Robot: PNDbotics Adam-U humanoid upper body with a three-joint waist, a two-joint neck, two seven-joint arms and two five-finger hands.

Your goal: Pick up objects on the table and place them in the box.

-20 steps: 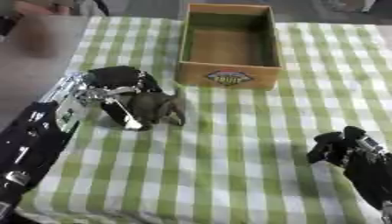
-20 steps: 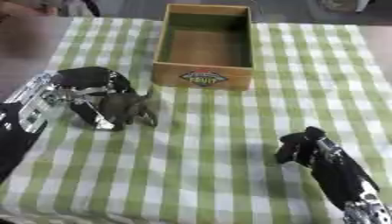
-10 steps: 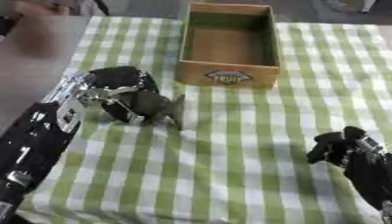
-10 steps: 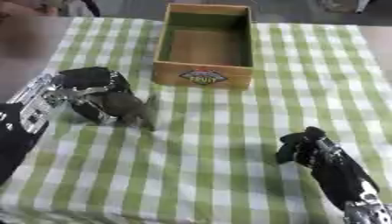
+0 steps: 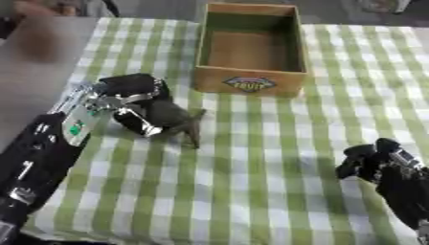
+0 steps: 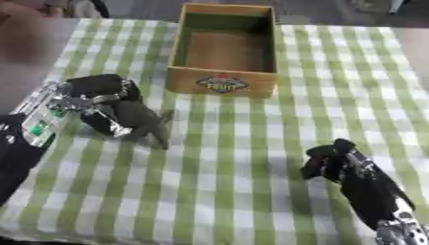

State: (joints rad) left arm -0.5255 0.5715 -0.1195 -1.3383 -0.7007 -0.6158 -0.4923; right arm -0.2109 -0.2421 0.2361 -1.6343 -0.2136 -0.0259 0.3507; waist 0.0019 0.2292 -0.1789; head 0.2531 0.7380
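A dark grey toy animal with a thin tail pointing down is held just above the green checked cloth, left of centre. My left hand comes in from the left and has its fingers curled round the toy's body. The wooden box with a fruit label on its front stands at the back centre and shows a bare floor inside. My right hand hovers at the lower right with its fingers curled, holding nothing.
The green and white checked cloth covers the table. A bare grey strip of table runs along the left side. A blurred person shows at the far left corner, away from the toy.
My left hand has moved slightly and closed a little, with the grey toy staying in much the same place. The right hand has stayed where it was.
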